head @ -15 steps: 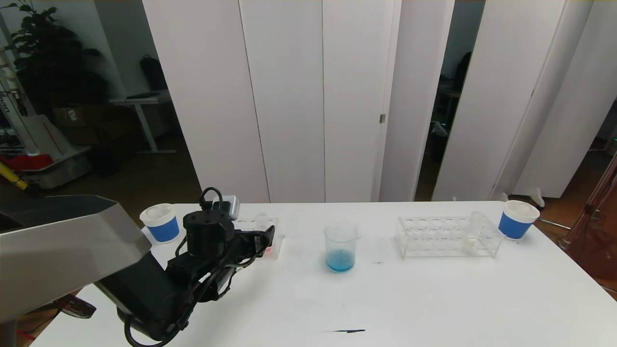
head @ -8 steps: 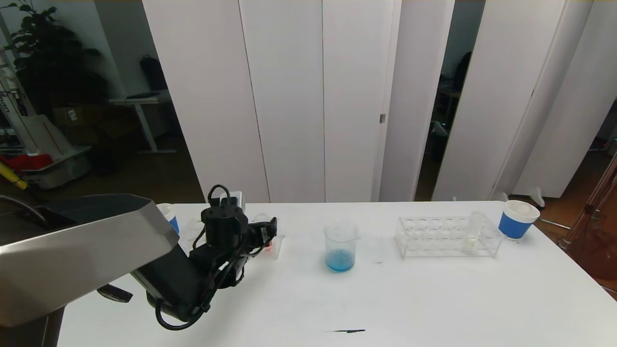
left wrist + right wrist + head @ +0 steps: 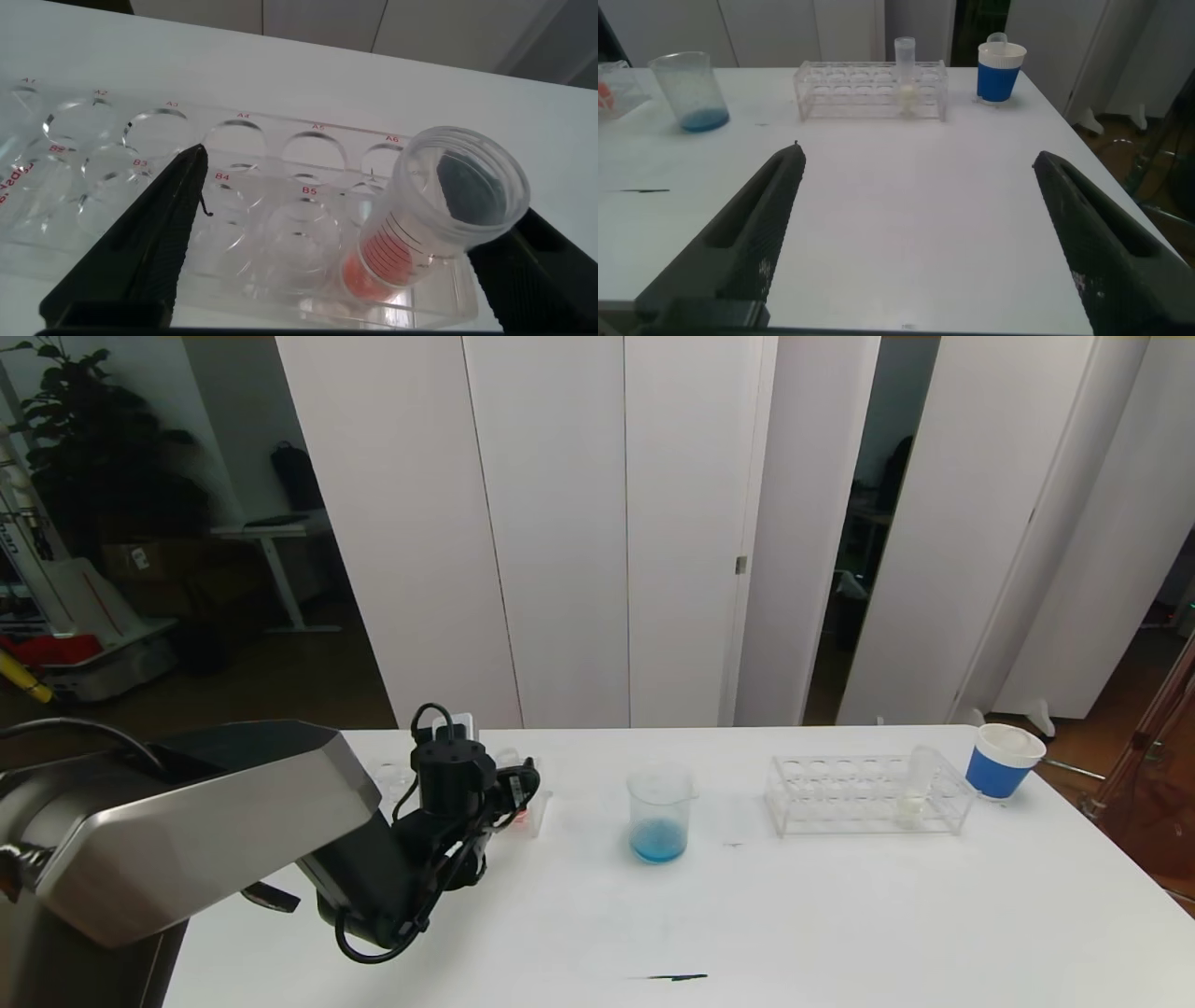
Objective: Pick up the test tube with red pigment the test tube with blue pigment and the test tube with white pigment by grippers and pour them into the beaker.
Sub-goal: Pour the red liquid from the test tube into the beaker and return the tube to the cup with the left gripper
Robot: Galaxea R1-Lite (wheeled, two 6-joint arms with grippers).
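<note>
The test tube with red pigment point(image 3: 439, 224) leans in the end hole of a clear rack point(image 3: 243, 177) at the table's left. My left gripper point(image 3: 360, 187) is open around it, and the tube stands close to one finger point(image 3: 533, 271). In the head view that gripper point(image 3: 523, 791) hangs over this rack point(image 3: 540, 810). The beaker point(image 3: 660, 814) stands mid-table with blue pigment in its bottom. The test tube with white pigment point(image 3: 917, 784) stands upright in the right rack point(image 3: 840, 795). The test tube with blue pigment is out of view. My right gripper point(image 3: 917, 155) is open above bare table, near the front edge.
A white paper cup with a blue band point(image 3: 1004, 761) stands at the far right behind the right rack. A thin dark mark point(image 3: 667, 977) lies near the table's front edge. The left arm's silver body point(image 3: 187, 821) covers the table's left corner.
My left arm has pushed forward and to the right, bringing its open gripper over the left rack and hiding the paper cup at the left. Nothing else has moved.
</note>
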